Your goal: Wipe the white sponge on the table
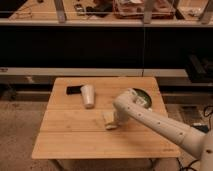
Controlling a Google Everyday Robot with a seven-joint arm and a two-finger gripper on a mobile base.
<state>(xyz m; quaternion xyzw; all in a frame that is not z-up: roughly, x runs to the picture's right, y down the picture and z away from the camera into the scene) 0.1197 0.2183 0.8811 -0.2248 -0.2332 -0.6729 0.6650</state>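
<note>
The white sponge point(109, 120) is a small cream block lying near the middle of the light wooden table point(75, 137). My white arm reaches in from the lower right, and the gripper point(116, 118) is down at the table surface, right at the sponge's right side and touching or overlapping it. The arm's wrist covers the gripper from this view.
A tapered white cup point(88, 95) lies behind and left of the sponge, with a flat black object point(74, 90) beside it. A dark green bowl point(140, 96) sits at the back right, partly behind my arm. A dark shelving unit runs behind the table.
</note>
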